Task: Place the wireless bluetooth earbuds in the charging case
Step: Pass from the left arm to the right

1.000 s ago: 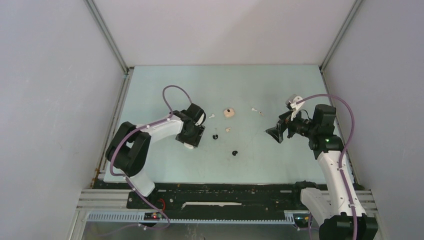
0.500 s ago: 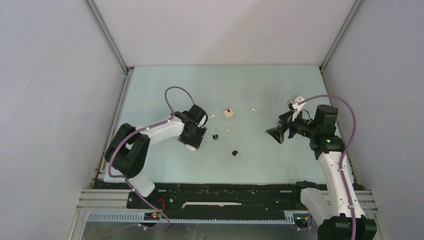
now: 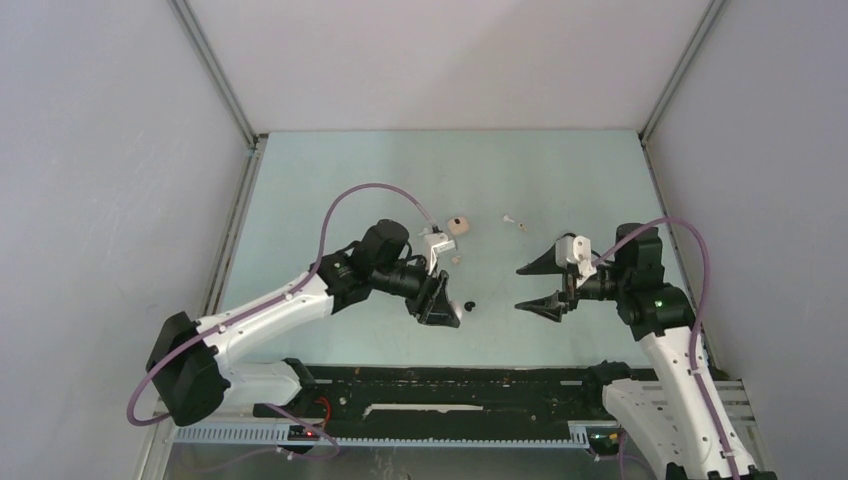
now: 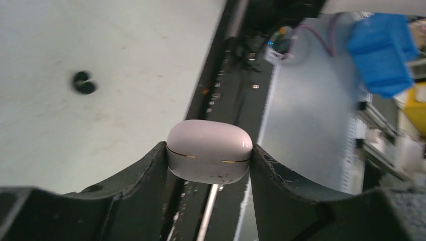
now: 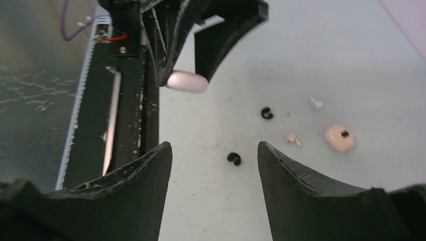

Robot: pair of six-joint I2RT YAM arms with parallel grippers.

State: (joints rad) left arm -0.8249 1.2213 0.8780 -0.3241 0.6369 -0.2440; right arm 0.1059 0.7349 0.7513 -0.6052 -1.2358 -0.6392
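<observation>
Seen from above, your left gripper (image 3: 440,300) partly hides its load. Its wrist camera shows a white charging case (image 4: 208,156) clamped between both fingers, above the near edge of the table (image 3: 330,180). Your right gripper (image 3: 522,288) stands spread, holding nothing. Its camera shows loose earbuds on the table: black earbud (image 5: 267,113), second black earbud (image 5: 233,158), beige earbud (image 5: 294,139), white earbud (image 5: 316,103), near a beige case (image 5: 340,138).

Case (image 4: 208,150) between left fingers (image 4: 135,186); earbuds (image 5: 233,158) on table (image 3: 400,170).
</observation>
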